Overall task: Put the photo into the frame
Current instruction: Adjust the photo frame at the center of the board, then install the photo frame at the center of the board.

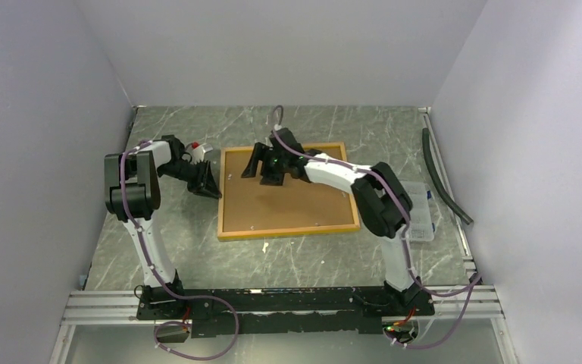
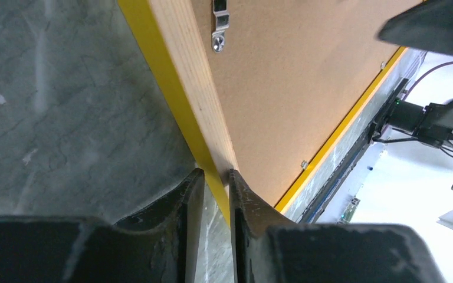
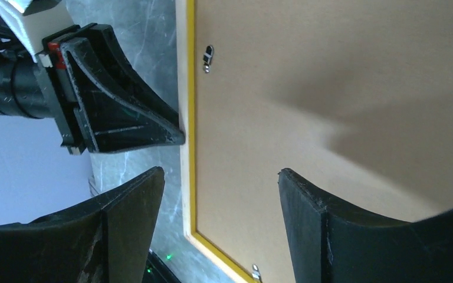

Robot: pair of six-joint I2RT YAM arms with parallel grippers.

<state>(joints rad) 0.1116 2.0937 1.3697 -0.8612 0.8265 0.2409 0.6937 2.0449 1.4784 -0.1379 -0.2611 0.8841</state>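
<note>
Now: frame (image 1: 288, 233) lies back-up mid-tabletop (image 1: 311, 258), free room on every side. Yellow rim, brown backing board (image 1: 288, 205) showing. My left jaws sit nearly together at its left edge; I can't tell if they are pinching. Right jaws are spread above the board.

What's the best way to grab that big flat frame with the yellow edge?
Pinch the frame by its thin left edge, coming in low from the left: it lies flat, back up, too wide to span, so only an edge can be gripped.
</note>
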